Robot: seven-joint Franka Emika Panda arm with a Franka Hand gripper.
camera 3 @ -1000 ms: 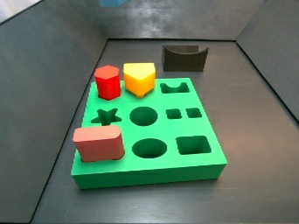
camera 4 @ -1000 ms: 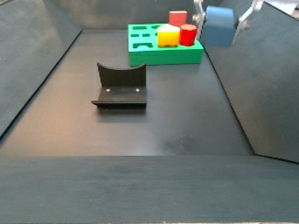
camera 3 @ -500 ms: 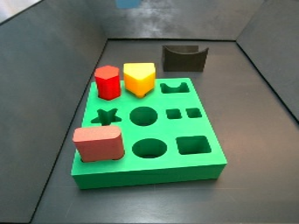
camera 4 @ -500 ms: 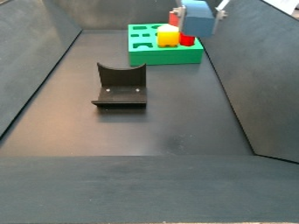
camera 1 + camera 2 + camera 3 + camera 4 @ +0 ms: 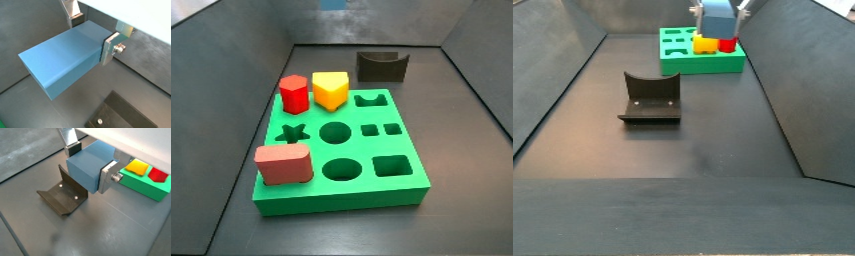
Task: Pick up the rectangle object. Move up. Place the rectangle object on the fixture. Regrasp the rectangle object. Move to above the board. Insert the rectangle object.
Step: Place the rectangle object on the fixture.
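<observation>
The gripper (image 5: 87, 164) clamped the blue block (image 5: 90, 162) between its fingers (image 5: 108, 175), hanging high between the board (image 5: 700, 58) and the fixture (image 5: 651, 98), close to the fixture.

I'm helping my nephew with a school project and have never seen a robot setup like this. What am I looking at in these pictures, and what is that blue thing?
This is a single robot arm with a two-fingered claw. Two cameras ride on its wrist, so they look down past the claw; two more stand beside the dark floor.

The blue thing is the rectangle object, a plain block clamped between the claw's silver fingers. In a side view it hangs in the air near the board, a green slab with shaped holes. Red, yellow and salmon blocks stand on the board.

The dark fixture on the floor is a small stand, empty at the moment.
</observation>
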